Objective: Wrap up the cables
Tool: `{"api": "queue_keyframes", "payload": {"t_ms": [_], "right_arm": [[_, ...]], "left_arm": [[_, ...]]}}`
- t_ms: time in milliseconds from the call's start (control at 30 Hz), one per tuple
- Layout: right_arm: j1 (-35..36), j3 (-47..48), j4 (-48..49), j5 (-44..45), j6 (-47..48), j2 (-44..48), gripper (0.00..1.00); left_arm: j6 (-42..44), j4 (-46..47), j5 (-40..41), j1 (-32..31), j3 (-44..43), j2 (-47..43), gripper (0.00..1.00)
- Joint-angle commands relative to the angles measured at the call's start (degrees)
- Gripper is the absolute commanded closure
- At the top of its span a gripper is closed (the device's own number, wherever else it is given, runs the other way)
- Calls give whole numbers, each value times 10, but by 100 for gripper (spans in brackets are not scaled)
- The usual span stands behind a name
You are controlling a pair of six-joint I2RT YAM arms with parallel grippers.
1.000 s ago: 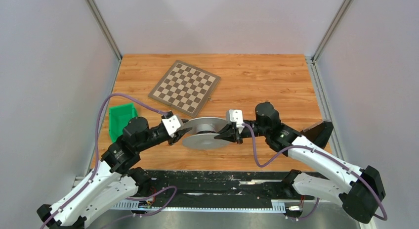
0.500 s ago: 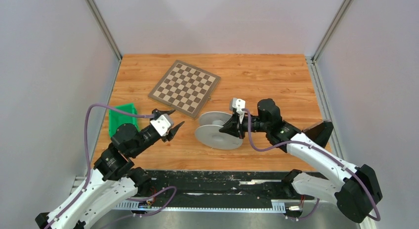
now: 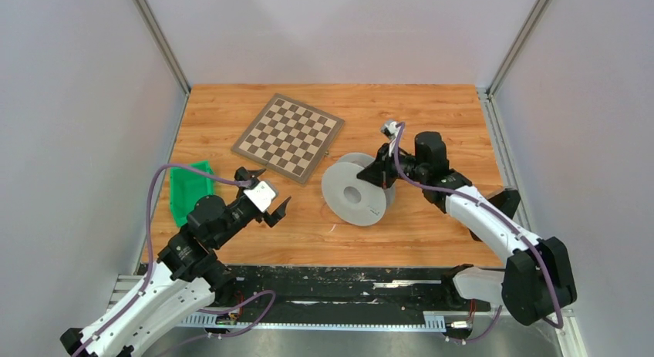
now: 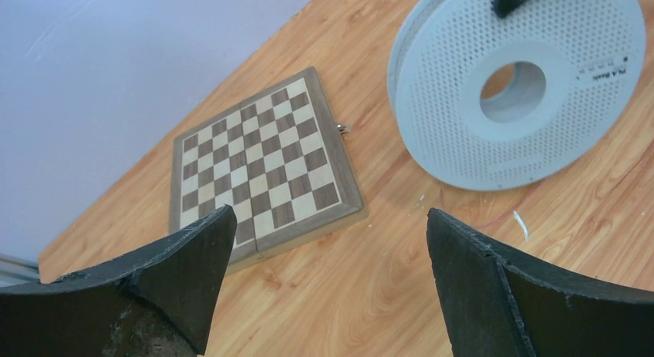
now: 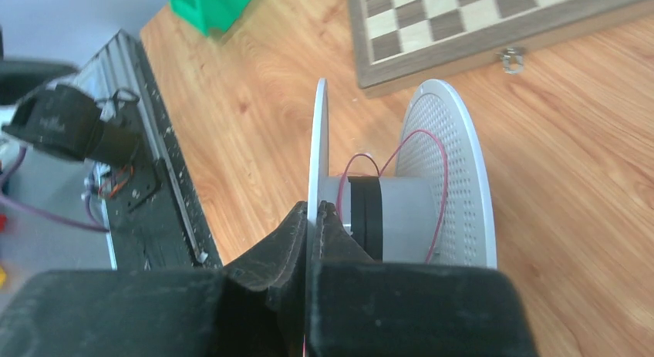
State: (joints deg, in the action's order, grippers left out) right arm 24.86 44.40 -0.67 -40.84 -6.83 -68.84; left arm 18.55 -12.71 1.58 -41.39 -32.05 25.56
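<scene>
The left fingers [image 4: 501,287] hang spread and empty above the tabletop [image 3: 401,110]. Further right, the grey spool [image 3: 355,189] is held in the air, one flange pinched by the right fingers [image 5: 270,257]. Its thin red cable [image 5: 446,180] loops slack round the hub and could slip off if the spool tips.

Open table [image 3: 305,232] between left pincer [image 3: 274,187] and spool [image 3: 355,195] — chessboard [image 3: 288,136] just beyond.
</scene>
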Motion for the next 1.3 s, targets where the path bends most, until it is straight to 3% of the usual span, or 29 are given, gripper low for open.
{"api": "queue_keyframes", "payload": {"t_ms": [0,333,533,733,867,1067,1267], "right_arm": [[-36,51,24,-26,-62,-21,100],[-92,44,11,-60,-78,-74,100],[-125,17,-10,-76,-79,-82,100],[-156,-25,-21,-89,-68,-79,100],[-174,-49,-28,-93,-73,-86,100],[-175,-103,-30,-69,-100,-51,100],[-177,-161,-16,-29,-151,-11,100]], "left_arm": [[7,24,5,0,6,7,0],[-17,25,1,1,9,12,0],[-149,-23,58,0,-78,89,0],[-361,-91,47,0,-143,209,0],[-462,-73,48,0,-126,282,14],[-549,1,54,0,-83,378,48],[-582,53,48,0,-66,448,59]]}}
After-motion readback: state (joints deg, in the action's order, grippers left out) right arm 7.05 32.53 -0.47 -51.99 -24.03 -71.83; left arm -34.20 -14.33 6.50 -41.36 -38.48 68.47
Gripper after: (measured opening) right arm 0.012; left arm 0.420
